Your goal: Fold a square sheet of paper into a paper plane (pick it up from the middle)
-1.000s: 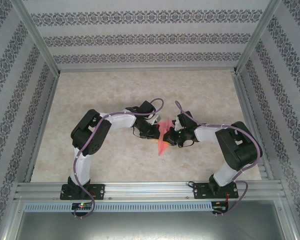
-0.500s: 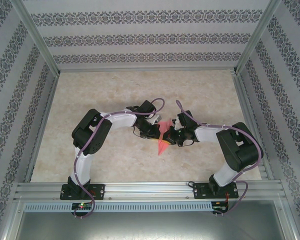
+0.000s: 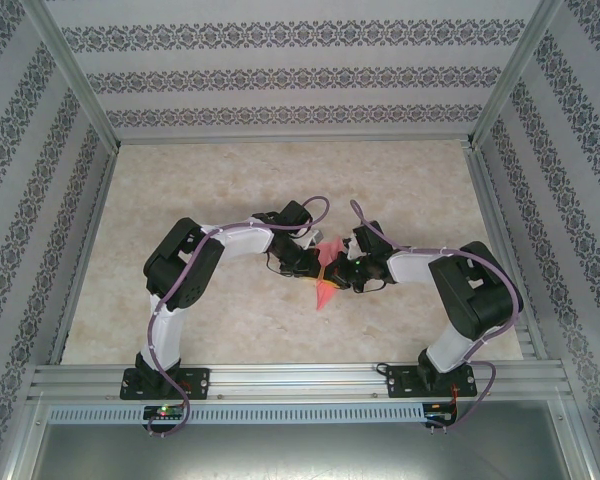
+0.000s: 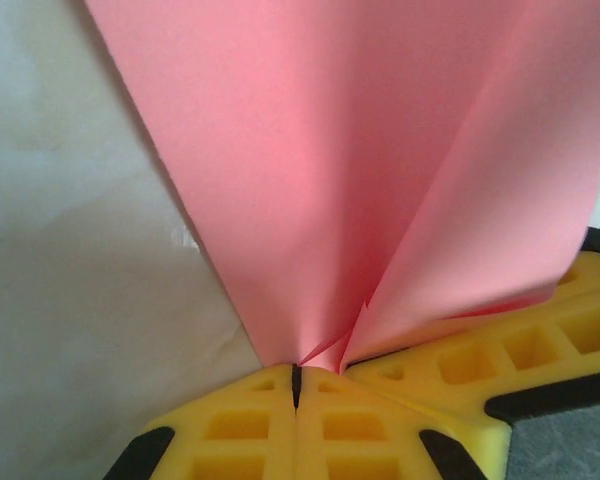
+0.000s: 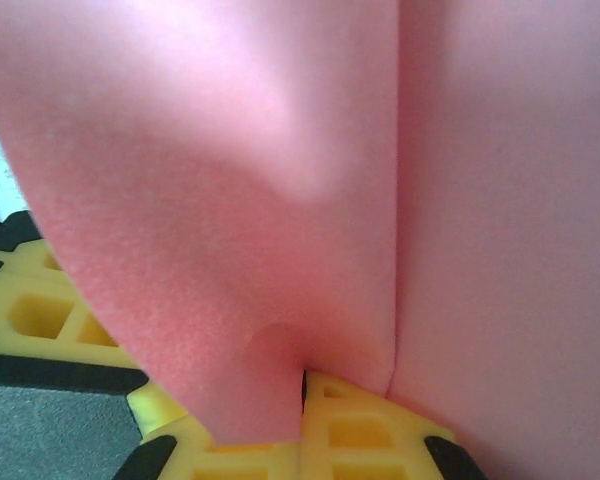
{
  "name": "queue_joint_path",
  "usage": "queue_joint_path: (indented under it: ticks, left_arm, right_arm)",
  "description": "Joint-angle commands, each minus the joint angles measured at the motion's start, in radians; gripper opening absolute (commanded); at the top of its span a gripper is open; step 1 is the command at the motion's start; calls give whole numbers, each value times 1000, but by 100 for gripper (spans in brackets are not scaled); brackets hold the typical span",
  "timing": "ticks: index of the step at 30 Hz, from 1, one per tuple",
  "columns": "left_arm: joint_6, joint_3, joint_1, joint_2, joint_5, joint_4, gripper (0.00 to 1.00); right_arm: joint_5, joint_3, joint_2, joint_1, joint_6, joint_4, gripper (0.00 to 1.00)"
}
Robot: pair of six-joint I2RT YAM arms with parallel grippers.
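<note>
Pink-red paper [image 3: 323, 290], folded into a narrow wedge with its point toward 6 o'clock, is pinched between two robot grippers near the middle of a marble-patterned table [image 3: 210, 180], as seen from the overhead camera. At 9 o'clock of the paper, the left arm [image 3: 185, 268] bends in from its base at the near edge and brings the left gripper [image 3: 306, 262] against the paper's left side. Its wrist camera shows the yellow fingers [image 4: 250, 430] pressed together with just a thin dark seam between them, clamped on the paper's bottom edge. From that pinch the layers fan upward in two broad leaves with a crease between them, and pale tabletop lies at 9 o'clock in that view. At 3 o'clock of the paper in the overhead view, the right gripper [image 3: 344, 272] meets the paper from the opposite side, carried by the right arm [image 3: 470, 295], which folds back toward its base at 5 o'clock. Its wrist camera shows its own yellow pads [image 5: 355, 435] closed on the paper, which rises from the grip in a curved left fold and a flat right panel. The left gripper's fingers show at 8 o'clock there, just beside the paper. Whether the paper's tip touches the table cannot be told.
</note>
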Motion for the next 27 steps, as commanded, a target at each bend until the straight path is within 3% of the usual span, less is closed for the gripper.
queue_joint_path:
  ticks: [1,16,23,27]
  left_arm:
    - [30,-9,-13,57,-65,-40,0]
    - [4,3,-13,28,-15,-12,1]
    - [-5,7,-10,-17,-14,-15,4]
    - [-10,18,-7,-42,-18,-24,7]
  right_arm:
    - [23,24,14,14,-30,-34,1]
    - [41,4,47,16,-41,-27,7]
    - [41,-10,34,10,-67,-42,24]
    - [40,-13,31,10,-78,-45,27]
